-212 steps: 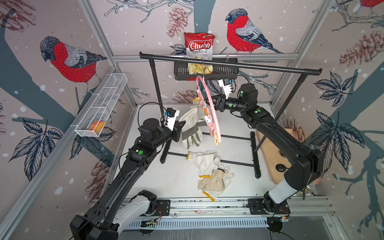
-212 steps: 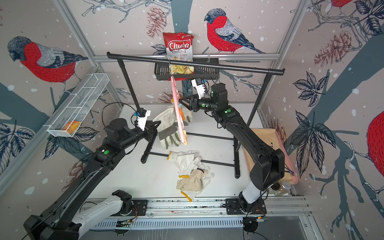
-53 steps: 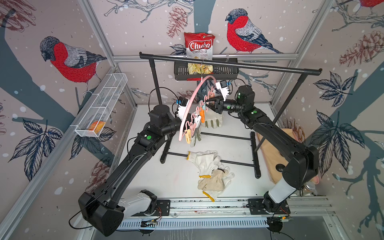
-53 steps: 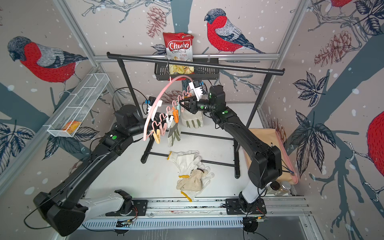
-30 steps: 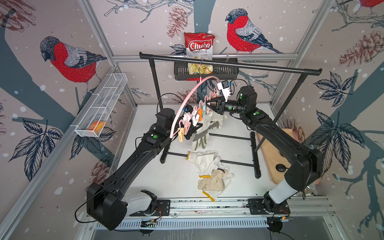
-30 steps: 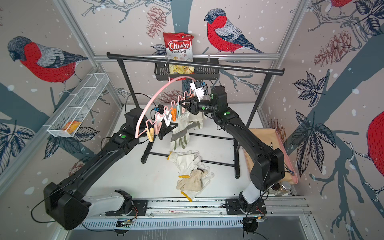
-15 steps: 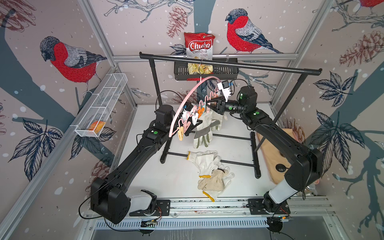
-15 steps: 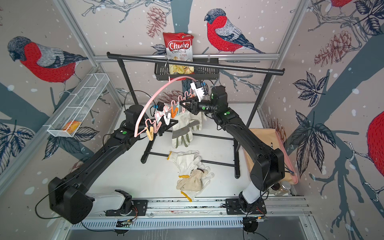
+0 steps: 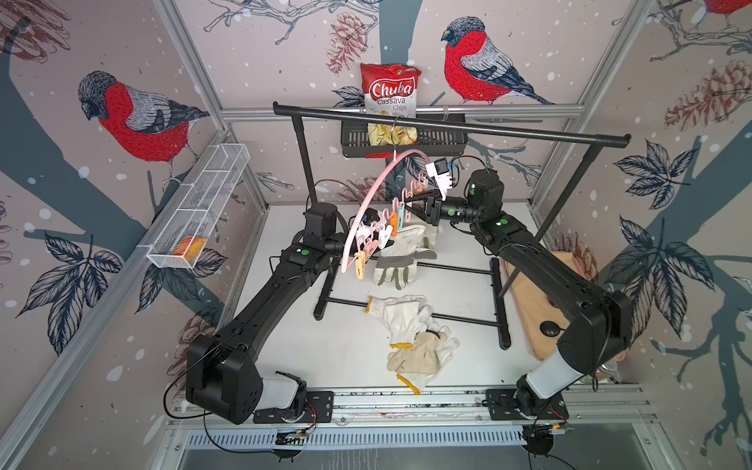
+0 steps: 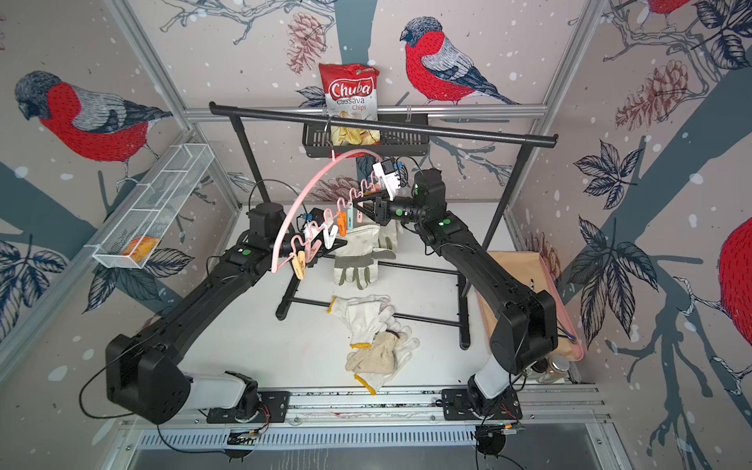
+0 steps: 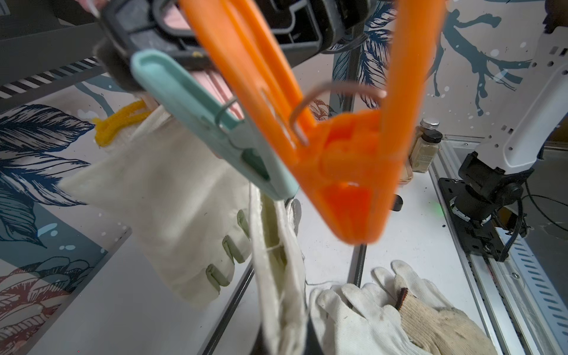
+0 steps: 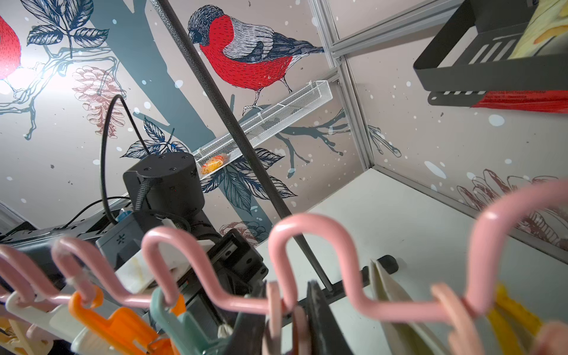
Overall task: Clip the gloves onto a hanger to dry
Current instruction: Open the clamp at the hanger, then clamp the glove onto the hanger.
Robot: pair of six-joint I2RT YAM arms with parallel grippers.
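Pink hanger (image 9: pixel 370 196) arches in both top views, left wrist, orange peg (image 11: pixel 347 172).

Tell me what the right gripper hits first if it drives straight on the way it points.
The pale pink clothes peg on the thin pink plastic hanger; the right gripper has its jaws flanking it. Depth beyond is unclear.

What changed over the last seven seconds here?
The hanger turned from edge-on to broadside, its lower end swinging toward the robot's left side. The left tool carried its leather glove in under the pegs, still gripping it. The right tool stayed on the hanger, closed on a pink peg. The knitted gloves on the table lay unmoved.
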